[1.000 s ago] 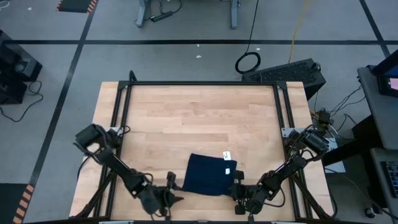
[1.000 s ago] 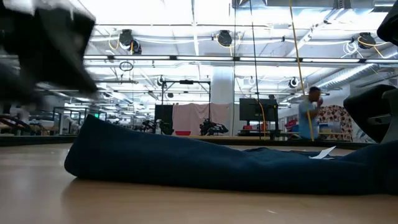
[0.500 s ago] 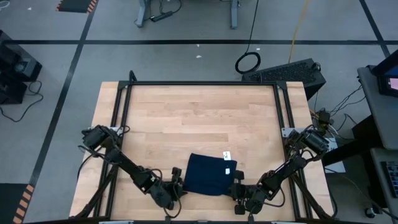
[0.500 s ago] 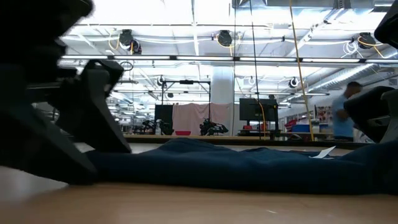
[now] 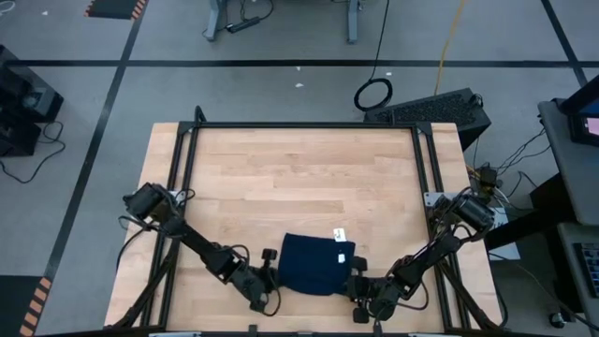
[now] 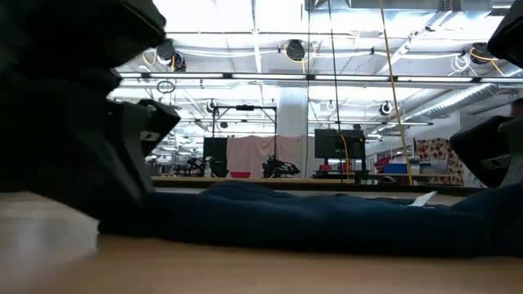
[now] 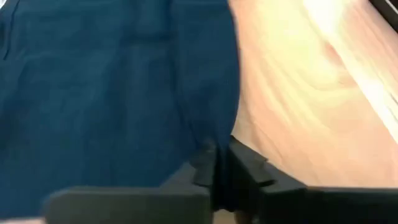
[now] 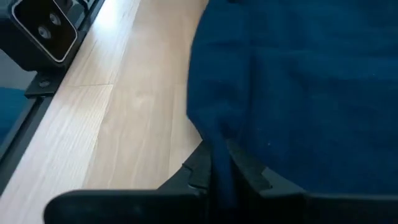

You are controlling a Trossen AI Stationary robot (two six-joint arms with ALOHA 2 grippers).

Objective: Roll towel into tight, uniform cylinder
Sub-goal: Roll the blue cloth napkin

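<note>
The soft navy towel (image 5: 316, 264) lay flat on pale wood; left gripper (image 7: 219, 169) and right gripper (image 8: 217, 163) each pinched its edge.

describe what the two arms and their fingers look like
Both arms, the left arm and the right arm, are dark, jointed and slim, with black cables trailing at their bases. Each wrist view shows two dark angular fingers on a flat crossbar. Small white labels are visible.
</note>
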